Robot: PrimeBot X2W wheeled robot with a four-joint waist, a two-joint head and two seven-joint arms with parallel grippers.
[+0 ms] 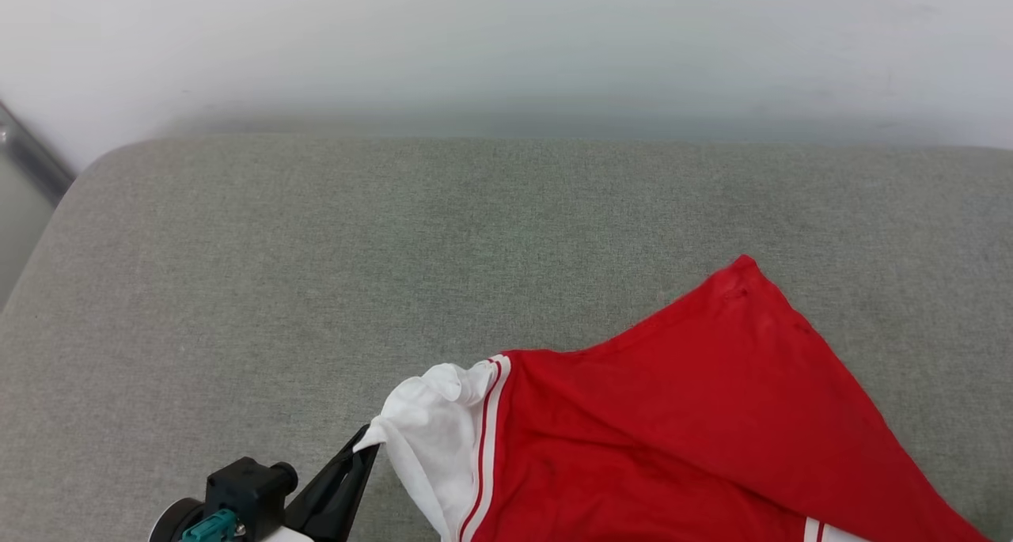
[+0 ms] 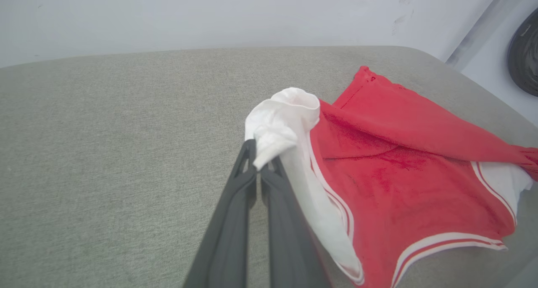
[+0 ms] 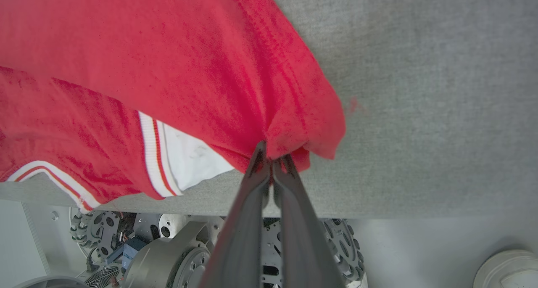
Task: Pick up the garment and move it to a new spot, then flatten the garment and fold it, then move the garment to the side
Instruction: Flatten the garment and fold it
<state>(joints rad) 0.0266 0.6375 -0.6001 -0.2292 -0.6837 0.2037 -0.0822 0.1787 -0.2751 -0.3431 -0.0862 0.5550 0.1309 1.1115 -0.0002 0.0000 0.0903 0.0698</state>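
The garment is a red shirt with white sleeves and red-and-white striped trim, lying loosely bunched at the front right of the grey cushion. My left gripper is shut on the tip of its white sleeve; the pinch shows between its dark fingers in the left wrist view. My right gripper is shut on a gathered red corner of the garment, close to the cushion's front edge. A second white sleeve peeks out under the red cloth.
The grey fabric cushion stretches wide to the left and back, bounded by a white wall. Below its front edge the robot's wheeled base shows. A metal post stands at the far left.
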